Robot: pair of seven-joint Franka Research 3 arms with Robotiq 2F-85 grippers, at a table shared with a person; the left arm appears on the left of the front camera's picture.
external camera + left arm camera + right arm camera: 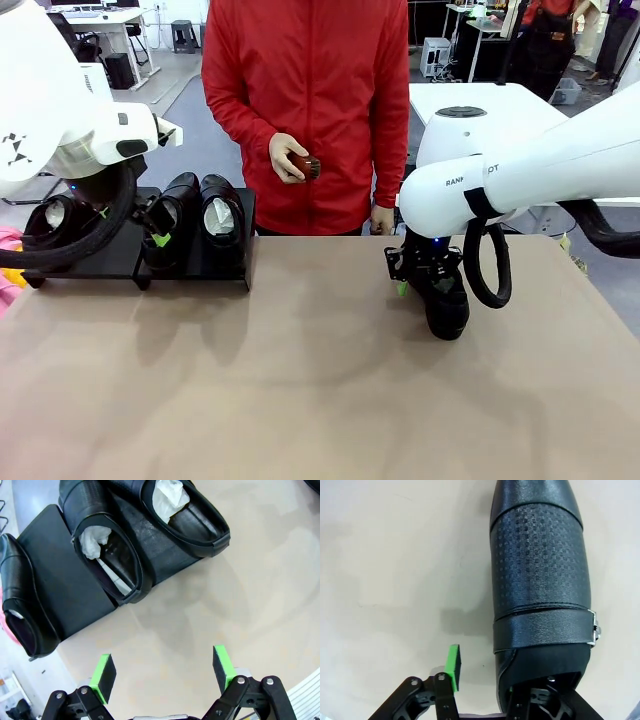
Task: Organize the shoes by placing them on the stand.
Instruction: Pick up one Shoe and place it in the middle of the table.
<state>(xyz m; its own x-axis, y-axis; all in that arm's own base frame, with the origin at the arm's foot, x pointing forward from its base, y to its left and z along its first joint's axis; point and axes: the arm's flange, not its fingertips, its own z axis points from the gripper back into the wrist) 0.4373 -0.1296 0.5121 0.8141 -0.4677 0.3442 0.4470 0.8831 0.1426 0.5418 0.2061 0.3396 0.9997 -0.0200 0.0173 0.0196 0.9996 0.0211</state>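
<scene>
The right end effector (428, 283) straddles one wall of the last shoe (540, 575) on the counter (300, 380), one finger inside, the pad (453, 666) outside not touching. A thin hold could let it swing. The left end effector (165, 672) hangs spread above bare counter, just short of the stand (65, 580), where three shoes leave one gap.

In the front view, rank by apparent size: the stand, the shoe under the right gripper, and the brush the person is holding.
1. Stand, clearly widest.
2. Shoe under the right gripper, partly hidden, so it may look smaller than it is.
3. Brush in the person's hand, smallest, though farthest from the camera.
</scene>
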